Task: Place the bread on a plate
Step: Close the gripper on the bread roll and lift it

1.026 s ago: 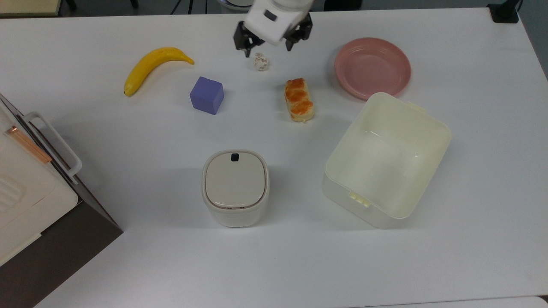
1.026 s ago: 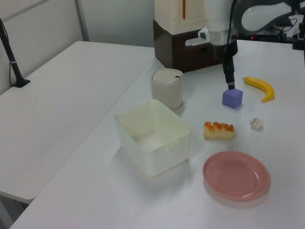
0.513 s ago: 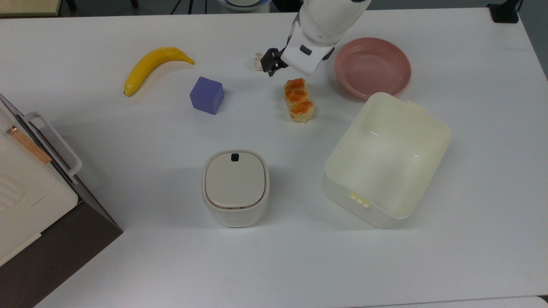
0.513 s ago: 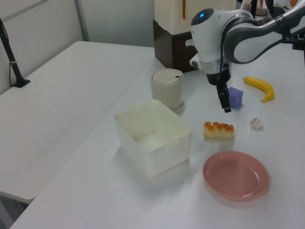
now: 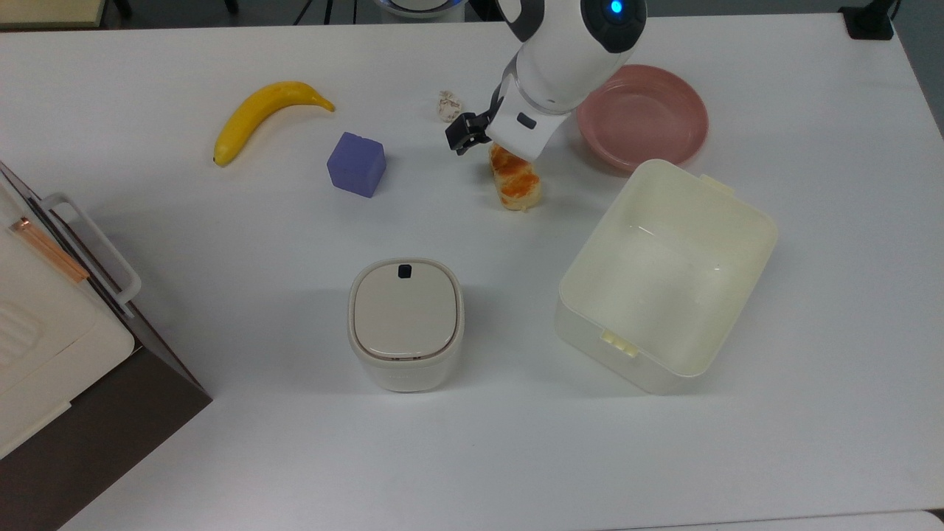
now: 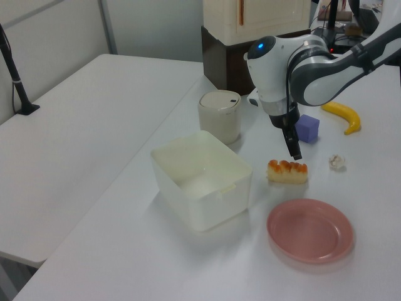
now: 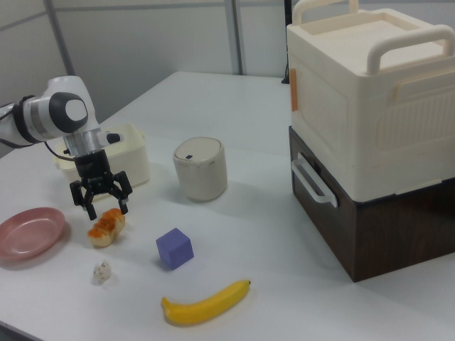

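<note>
The bread [image 5: 518,188], a small braided bun with orange-brown bumps, lies on the white table [image 5: 221,243] left of the pink plate [image 5: 641,118] in the top view. My gripper [image 7: 106,208] hangs just above the bun's far end, open, with one finger on each side and nothing held. In the top view the white hand covers the bun's upper end, and one black finger [image 5: 461,136] sticks out to its left. The left view shows the bread [image 6: 288,172] under the gripper [image 6: 294,153], with the plate [image 6: 310,229] nearer the camera.
A cream rectangular tub [image 5: 664,276] stands just below the plate in the top view. A lidded bin [image 5: 405,321], a purple cube [image 5: 357,164], a banana [image 5: 265,114] and a tiny whitish lump [image 5: 448,105] are around. A large cream box [image 5: 44,324] fills the top view's left edge.
The gripper has moved from above the whitish lump toward the bread and come down over its far end. The bread, plate and other objects have not moved.
</note>
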{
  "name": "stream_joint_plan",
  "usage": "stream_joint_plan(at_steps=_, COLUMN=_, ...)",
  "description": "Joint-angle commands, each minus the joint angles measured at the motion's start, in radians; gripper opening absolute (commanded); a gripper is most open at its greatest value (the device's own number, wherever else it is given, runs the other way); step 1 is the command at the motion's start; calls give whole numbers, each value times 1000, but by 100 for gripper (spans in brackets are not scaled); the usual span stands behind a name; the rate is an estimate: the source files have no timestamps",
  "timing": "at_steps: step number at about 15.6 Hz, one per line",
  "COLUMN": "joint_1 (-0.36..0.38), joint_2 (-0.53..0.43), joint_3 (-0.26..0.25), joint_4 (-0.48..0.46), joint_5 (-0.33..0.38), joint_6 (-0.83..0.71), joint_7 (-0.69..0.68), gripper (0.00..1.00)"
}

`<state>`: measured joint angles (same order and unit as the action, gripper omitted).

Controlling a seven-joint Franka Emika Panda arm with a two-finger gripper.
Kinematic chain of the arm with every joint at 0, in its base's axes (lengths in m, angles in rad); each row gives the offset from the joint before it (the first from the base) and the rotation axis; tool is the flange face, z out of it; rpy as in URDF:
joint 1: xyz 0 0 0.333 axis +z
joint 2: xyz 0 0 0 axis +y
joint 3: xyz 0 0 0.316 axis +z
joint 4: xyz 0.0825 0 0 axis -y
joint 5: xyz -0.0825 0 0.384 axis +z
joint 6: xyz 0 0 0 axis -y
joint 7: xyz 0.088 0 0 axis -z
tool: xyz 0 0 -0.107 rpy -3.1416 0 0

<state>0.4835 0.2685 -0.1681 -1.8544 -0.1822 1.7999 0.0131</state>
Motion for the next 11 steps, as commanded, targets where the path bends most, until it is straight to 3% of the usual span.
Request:
stream_joint_plan(at_steps=1, joint_1=20, joint_2=-6, joint_3=13, joint_4=-40, joint_5=-37, joint_6=39, joint_7=19, gripper=95)
stream_joint_plan(at_steps=6, joint_1=10, joint_2=17, joint_3=61, joint_4=-42, joint_5=-37, joint_6=39, joint_7=21, gripper=97)
stream_joint_plan(at_steps=9, joint_1=7, joint_2=29, joint_3=61, joint_4=-42, joint_5=-39, joint_6=39, joint_7=21, gripper=92)
stream_joint_plan(at_steps=11, joint_1=3, joint_2=37, joint_3=61, joint_4=-40, joint_5=-40, joint_6=39, joint_7=15, gripper=83)
